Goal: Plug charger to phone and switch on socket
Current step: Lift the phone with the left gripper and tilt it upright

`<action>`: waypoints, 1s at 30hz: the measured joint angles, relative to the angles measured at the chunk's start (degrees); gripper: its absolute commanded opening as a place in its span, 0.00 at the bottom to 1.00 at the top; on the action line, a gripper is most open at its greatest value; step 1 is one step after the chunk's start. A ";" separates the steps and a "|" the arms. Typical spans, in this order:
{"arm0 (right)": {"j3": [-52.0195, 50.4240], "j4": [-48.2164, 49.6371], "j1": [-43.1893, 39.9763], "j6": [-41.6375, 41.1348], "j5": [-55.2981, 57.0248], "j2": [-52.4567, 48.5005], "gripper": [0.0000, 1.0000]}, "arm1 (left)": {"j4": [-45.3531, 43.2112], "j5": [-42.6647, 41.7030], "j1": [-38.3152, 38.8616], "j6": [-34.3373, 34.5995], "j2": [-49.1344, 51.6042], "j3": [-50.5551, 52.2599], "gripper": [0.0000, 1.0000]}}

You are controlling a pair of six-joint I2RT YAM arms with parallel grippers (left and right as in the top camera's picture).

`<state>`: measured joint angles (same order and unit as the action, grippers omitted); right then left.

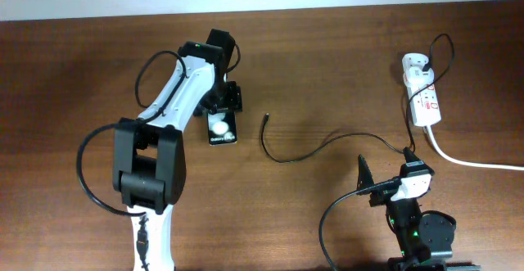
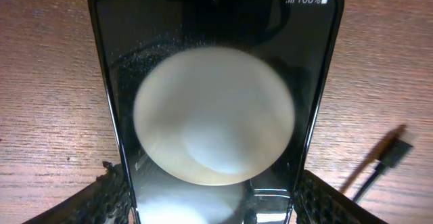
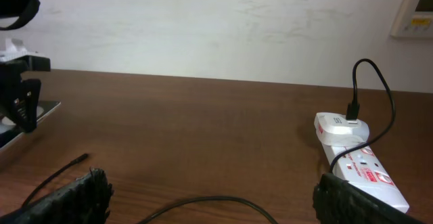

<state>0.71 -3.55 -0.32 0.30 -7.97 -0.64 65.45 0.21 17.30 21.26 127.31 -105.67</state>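
Just ahead of the left gripper's fingers (image 2: pixel 108 197), the phone (image 2: pixel 216 102) shows signal bars and "100%" with a battery icon in the far right corner of its screen. Off beyond the right gripper's right finger (image 3: pixel 358 200), the socket (image 3: pixel 362 173) carries red printed marks, too small to read. The white line on the phone's end in the overhead view is illegible too

The brown wooden table (image 1: pixel 327 66) carries the charger (image 1: pixel 304 151) and, seemingly flat, socket (image 1: pixel 423 97).
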 measured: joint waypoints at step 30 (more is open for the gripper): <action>0.00 0.00 0.00 -0.02 0.00 0.02 0.99 | 3.13 -58.34 -0.61 6.97 0.11 -6.86 0.58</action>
<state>0.71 -3.55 -0.32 0.27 -7.97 -0.62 68.58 -58.13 16.69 28.23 127.42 -112.53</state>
